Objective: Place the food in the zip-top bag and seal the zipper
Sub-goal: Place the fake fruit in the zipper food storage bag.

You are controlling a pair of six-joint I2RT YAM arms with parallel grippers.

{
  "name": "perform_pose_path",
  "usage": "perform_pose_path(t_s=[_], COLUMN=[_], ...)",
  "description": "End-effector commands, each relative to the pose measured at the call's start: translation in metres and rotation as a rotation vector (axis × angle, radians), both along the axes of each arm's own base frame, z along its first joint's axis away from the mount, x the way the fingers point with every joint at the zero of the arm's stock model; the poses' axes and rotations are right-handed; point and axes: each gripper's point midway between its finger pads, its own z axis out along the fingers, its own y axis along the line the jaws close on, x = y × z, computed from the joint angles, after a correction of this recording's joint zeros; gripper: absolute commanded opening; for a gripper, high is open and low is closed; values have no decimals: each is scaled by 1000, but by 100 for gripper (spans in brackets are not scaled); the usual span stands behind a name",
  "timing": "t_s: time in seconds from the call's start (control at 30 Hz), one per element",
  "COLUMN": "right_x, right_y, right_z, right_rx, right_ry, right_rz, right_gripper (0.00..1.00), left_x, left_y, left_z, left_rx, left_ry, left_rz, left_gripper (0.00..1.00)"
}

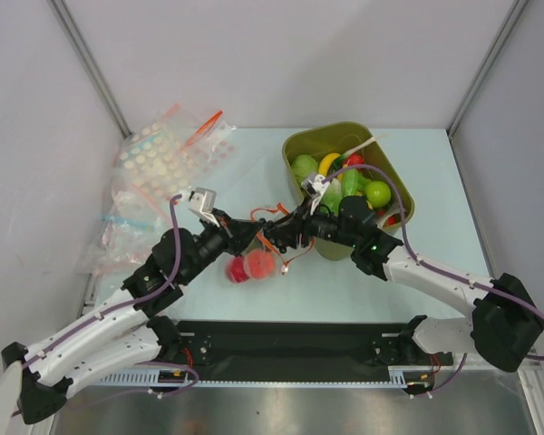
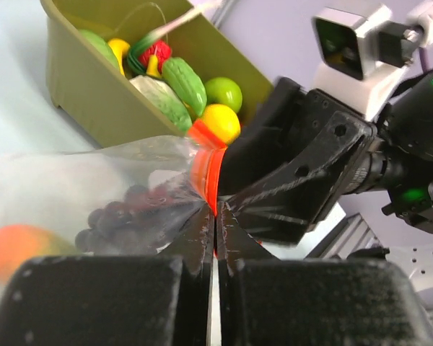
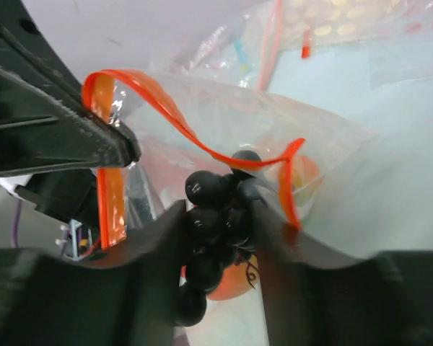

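The clear zip-top bag lies on the table in front of the arms, with a red fruit and a peach-orange fruit inside. My left gripper is shut on the bag's red-orange zipper and holds one lip of the mouth up. My right gripper is opening around a dark grape bunch and letting it go in the open mouth, between the two curved parts of the zipper. In the top view the two grippers, left and right, meet tip to tip above the bag.
An olive-green tub with several green, yellow and red toy fruits stands at the back right, just behind the right wrist. Clear bags printed with dots and one with a blue strip lie at the back left.
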Motion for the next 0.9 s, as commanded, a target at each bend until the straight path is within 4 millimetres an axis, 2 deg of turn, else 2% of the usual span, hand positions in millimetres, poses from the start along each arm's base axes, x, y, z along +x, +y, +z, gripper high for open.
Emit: perform_pose_path(t_s=[0.0,0.03,0.07,0.1,0.13,0.17,0.4,0.53,0.67,0.73,0.87], right_x=[15,16,19,20,22,25,25,36,55,58,70], right_y=[13,16,16,16,12,7,-12,-30,-56,-66,-100], right_z=[17,17,11,9,7,12,31,33,33,34,31], right_rx=[31,23,6,1,-1,9,33,36,48,58,137], right_ry=[-29,-25,-12,-8,-7,-20,-71,-71,-67,-72,-21], right_rz=[-52,-52,-69,-84,-104,-138,-217,-334,-517,-569,-771], right_gripper=[49,55,78,88,97,100,100,100,100,100,100], left_x=[-4,-4,-4,-2,2,3,12,12,10,10,13], left_y=[-10,-10,-8,-6,-1,2,22,29,31,31,30], left_z=[21,20,22,21,18,18,9,10,14,13,9], left_rx=[-44,-39,-40,-40,-32,-33,-17,-30,-42,-39,-27], left_ry=[-65,-59,-60,-53,-40,-37,10,2,-10,-14,-7], left_rz=[-59,-54,-45,-32,3,21,143,167,167,165,173], left_gripper=[0,0,0,0,1,1,1,1,1,2,2])
